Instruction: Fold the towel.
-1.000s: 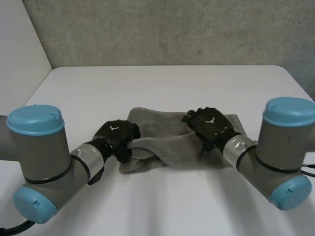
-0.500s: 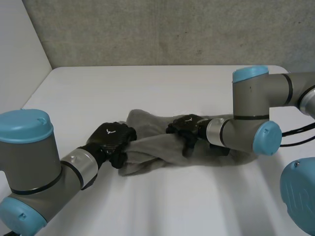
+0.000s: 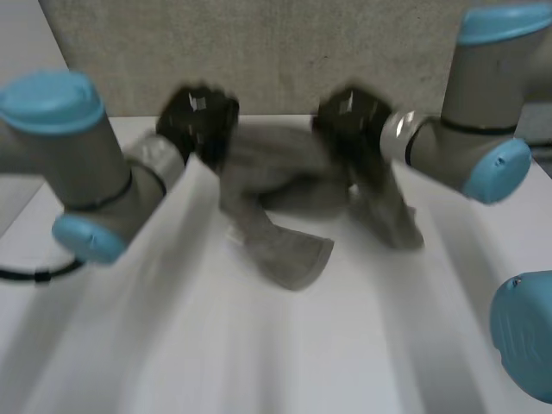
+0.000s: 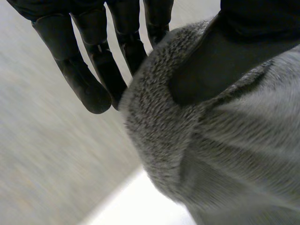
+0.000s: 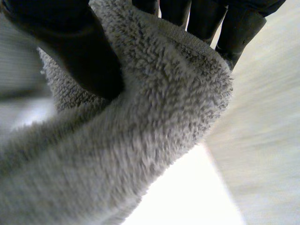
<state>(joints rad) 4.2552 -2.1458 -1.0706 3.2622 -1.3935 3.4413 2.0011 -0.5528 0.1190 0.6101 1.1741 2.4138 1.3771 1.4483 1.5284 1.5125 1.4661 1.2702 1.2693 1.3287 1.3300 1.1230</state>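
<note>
The left hand [image 3: 197, 121] and right hand [image 3: 349, 121] have just lifted the towel [image 3: 289, 250] up from the table [image 3: 259, 362], each pinching its top between thumb and fingers [image 4: 89, 84], so it hangs, its low end maybe still touching, ready for folding.

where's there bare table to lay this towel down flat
The widest bare patch of the table is the near side, in front of the hanging towel and between the two arms. The middle is crowded: the left hand and right hand pinch the towel up, its tails hanging below them.
</note>
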